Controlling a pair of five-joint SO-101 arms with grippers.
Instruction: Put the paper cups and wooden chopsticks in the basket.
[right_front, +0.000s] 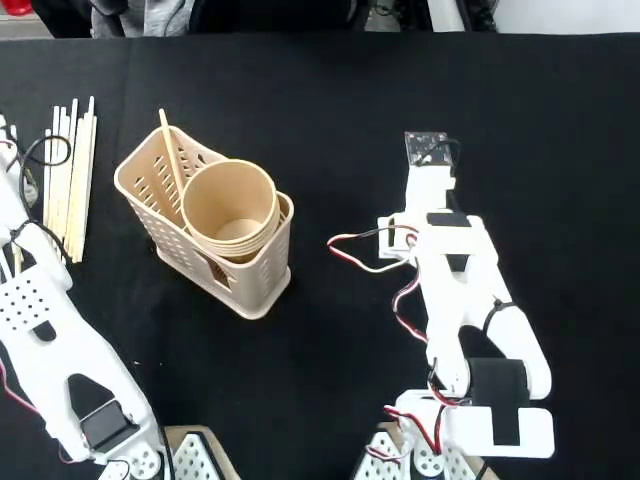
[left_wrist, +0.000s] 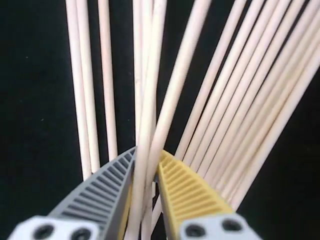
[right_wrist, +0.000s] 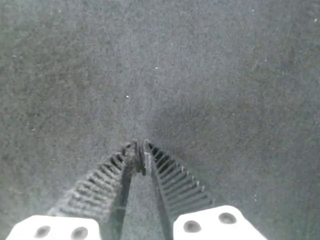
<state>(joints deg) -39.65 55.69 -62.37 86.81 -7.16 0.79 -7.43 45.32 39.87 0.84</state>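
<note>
At the far left, the loose wooden chopsticks (right_front: 70, 170) lie side by side on the black cloth (right_front: 350, 100), close to the edge of my high view. I make out more than a dozen there, but they overlap, so I can't give an exact count. My left gripper (left_wrist: 147, 151) sits over the near end of that pile, its jaws drawn in to a narrow gap around what looks like two sticks. The rest fan out on either side.

A strip of cloth separates the pile from the one basket (right_front: 180, 250), which stands upright. One chopstick (right_front: 172, 155) leans in its far corner, and the paper cups (right_front: 235, 225) are nested inside. I see several rims but can't tell how many cups.

Right of the basket is a wider band of cloth, crossed by the right arm's (right_front: 455, 270) red and white wires (right_front: 365, 250). My right gripper (right_wrist: 140, 152) points down at bare cloth, tips together, holding nothing.
</note>
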